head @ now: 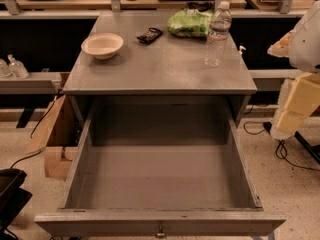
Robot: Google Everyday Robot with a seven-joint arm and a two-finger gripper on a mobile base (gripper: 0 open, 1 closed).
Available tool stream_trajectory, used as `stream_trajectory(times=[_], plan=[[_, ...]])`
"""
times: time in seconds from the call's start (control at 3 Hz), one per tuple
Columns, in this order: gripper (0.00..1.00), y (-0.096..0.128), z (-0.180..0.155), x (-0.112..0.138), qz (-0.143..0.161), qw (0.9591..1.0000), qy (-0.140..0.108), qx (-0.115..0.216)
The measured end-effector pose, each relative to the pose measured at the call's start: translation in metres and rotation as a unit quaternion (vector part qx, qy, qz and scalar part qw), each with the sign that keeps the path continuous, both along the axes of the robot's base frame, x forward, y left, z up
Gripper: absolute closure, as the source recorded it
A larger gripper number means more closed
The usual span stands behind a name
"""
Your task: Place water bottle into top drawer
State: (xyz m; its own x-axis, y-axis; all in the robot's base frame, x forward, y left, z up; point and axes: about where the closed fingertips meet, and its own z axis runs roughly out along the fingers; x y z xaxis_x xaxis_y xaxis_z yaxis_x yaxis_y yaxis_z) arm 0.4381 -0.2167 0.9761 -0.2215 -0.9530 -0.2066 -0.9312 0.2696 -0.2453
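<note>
The water bottle [217, 34] stands upright toward the front right of the grey table top [160, 69]. It is clear and ribbed, with a white cap. The top drawer [160, 223] is pulled fully out toward me. Its inside is bare, and a small metal pull sits in the middle of its front panel. My gripper [294, 108] hangs at the right edge of the view, beside the table's right side. It is below and to the right of the bottle and well apart from it. It holds nothing that I can see.
A pale bowl [102, 45], a small dark object [149, 35] and a green bag [189, 23] lie on the table top. Small pump bottles [12, 66] stand on a left shelf. A cardboard box [52, 134] and cables lie on the floor.
</note>
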Motion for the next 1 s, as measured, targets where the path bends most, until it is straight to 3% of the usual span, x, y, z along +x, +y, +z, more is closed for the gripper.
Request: stream_trajectory(times=[0.33,0.67,1.0], plan=[[0.0,0.0,0.0,0.0,0.0,1.0,0.0,0.0],[0.0,-0.008,0.002,0.016,-0.017,0.9989,-0.032,0.029],[0.0,-0.031,0.001,0.048,-0.048,0.9904,-0.089,0.094]])
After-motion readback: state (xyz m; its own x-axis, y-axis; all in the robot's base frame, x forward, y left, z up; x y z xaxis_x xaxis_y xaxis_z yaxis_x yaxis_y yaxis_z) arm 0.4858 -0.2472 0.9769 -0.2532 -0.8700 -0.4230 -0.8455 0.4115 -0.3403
